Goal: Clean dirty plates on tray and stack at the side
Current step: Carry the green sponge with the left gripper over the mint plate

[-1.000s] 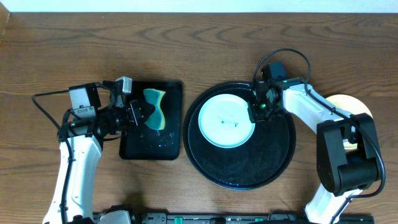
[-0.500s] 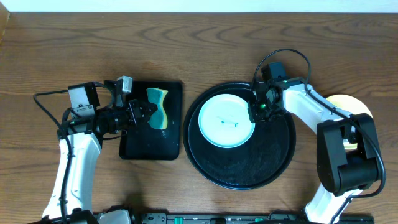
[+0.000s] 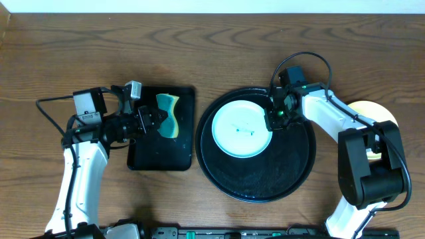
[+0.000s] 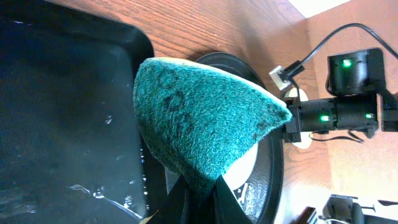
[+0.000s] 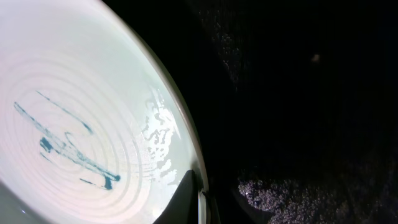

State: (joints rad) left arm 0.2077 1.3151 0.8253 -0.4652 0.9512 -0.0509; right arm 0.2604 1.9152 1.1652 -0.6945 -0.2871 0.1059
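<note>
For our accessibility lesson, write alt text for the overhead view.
The right fingers pinch the rim of a smeared mint plate on the round black tray. The left fingers hold a green sponge over a rectangular black tray.

Green-yellow sponge over rectangular black tray; wooden table.

Robot lab bench: cabled arms, wooden table.

We only get a crescent of the yellow plate; the right arm covers the rest. Left wrist: the left gripper tips show on either side of the pinched sponge, and the bottom edge crops the fingers. Right wrist: the mint plate is cropped left and bottom, and the right gripper is just a sliver.
</note>
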